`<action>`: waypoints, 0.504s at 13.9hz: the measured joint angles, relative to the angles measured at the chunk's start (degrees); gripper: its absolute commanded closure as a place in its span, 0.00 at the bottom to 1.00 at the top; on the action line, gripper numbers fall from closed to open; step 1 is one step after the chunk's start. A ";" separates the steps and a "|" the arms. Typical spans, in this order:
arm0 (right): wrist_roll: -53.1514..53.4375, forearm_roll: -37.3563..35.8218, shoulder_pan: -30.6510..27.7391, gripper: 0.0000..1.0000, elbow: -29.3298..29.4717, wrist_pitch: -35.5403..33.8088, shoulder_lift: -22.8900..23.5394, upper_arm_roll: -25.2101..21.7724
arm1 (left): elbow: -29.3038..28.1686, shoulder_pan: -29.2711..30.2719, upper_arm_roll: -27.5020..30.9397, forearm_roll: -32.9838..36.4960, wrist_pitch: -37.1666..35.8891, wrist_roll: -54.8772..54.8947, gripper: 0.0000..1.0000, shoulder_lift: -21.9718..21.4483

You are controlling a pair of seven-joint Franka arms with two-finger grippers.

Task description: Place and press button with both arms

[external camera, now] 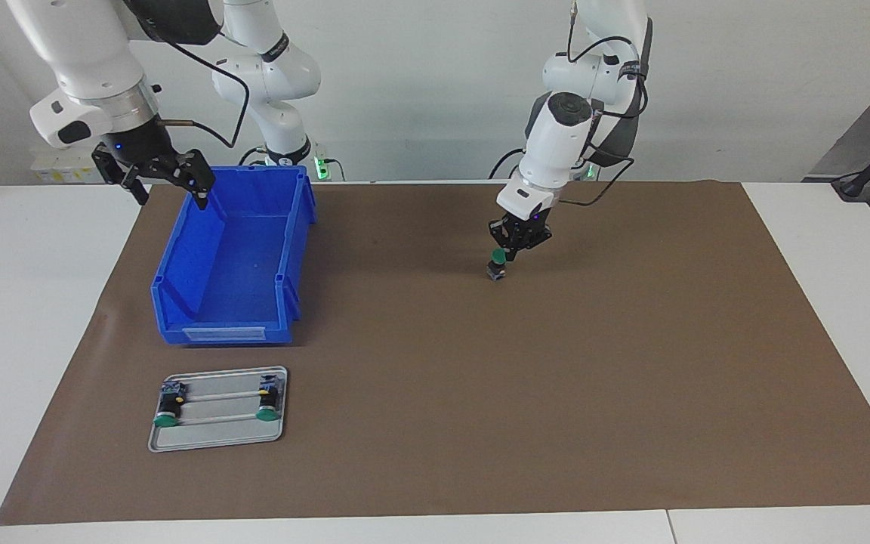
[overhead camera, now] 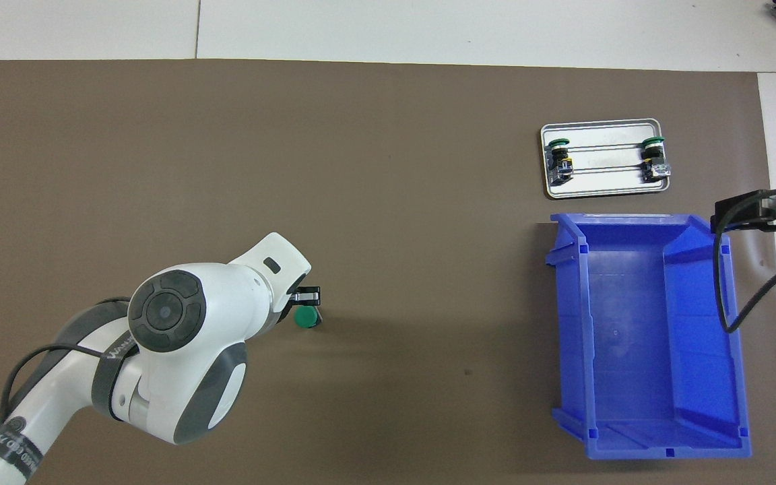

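Note:
The button stands upright on the brown mat, green cap up; from above the cap shows just past the left arm's wrist. My left gripper is shut with nothing held. Its tips are at the cap's edge on the side away from the robots; I cannot tell whether they press on it. My right gripper hangs open and empty over the rim of the blue bin at the right arm's end, where that arm waits.
The blue bin holds nothing. A flat grey tray lies farther from the robots than the bin, with two more green-capped buttons lying on it. White table borders the mat.

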 measured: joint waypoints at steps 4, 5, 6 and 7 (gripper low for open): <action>0.00 0.00 0.00 0.00 0.00 0.00 0.00 0.00 | -1.28 -0.44 -0.04 0.00 0.82 0.00 1.00 0.03; 0.00 0.00 0.00 0.00 0.00 0.00 0.00 0.00 | -1.57 -0.70 -0.03 0.00 1.11 0.00 1.00 0.03; 0.00 0.00 0.00 0.00 0.00 0.00 0.00 0.00 | -1.81 -0.83 -0.05 0.00 1.35 -0.01 1.00 0.03; 0.00 0.00 0.00 0.00 0.00 0.00 0.00 0.00 | -2.00 -0.87 -0.07 0.00 1.44 -0.01 1.00 0.03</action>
